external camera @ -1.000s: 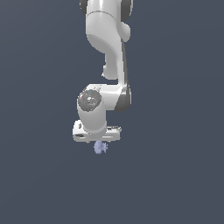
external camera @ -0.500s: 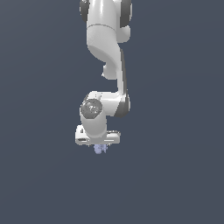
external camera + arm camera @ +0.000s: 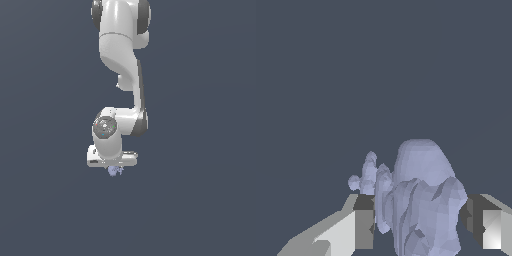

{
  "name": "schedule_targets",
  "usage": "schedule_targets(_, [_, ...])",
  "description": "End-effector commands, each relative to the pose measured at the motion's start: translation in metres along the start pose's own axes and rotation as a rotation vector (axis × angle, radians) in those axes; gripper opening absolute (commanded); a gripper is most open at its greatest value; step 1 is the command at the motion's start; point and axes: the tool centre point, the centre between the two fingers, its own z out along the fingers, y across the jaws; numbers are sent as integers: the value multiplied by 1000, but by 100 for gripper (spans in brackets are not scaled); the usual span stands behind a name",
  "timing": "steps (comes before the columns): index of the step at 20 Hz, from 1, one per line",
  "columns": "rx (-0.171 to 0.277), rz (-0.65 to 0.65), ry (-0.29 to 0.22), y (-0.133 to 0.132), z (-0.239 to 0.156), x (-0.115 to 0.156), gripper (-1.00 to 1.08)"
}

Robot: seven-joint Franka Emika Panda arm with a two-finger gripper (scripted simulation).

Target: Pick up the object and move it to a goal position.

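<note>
- Overall, a white robot arm [image 3: 122,65] reaches down from the top of the exterior view against a plain, dark blue-grey background; no table, edge or corner is visible to place things by.
- At the arm's lower end, the gripper [image 3: 114,169] points downward, with the object [image 3: 115,171] showing as a tiny pale lavender-blue lump directly under its white body.
- Seen from the wrist camera, the object [image 3: 421,200] is large and close: a lumpy, irregular mass with a rounded dome and smaller knobs on one side.
- It sits between the two fingers [image 3: 358,227], one on each side of it (the far finger looks close to or touching it, but the exact contact is hard to judge).
- The pincer appears to be pinching the object, its jaws spread only as far as the lump's width.
- Nothing visible marks the goal position, so how much of the carry remains cannot be told.
- By its size, the object is probably very light, and its faceted surface suggests something stiff, not soft.
- Its uneven bumps could let it twist or slip, so the broad middle of the main mass, not the small knobs, seems the safest place to grip.
</note>
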Motion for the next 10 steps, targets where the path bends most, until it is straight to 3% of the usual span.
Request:
schedule_targets(1, [0,0,0,0,0,0,-100])
schedule_targets(10, [0,0,0,0,-1,-1,-100])
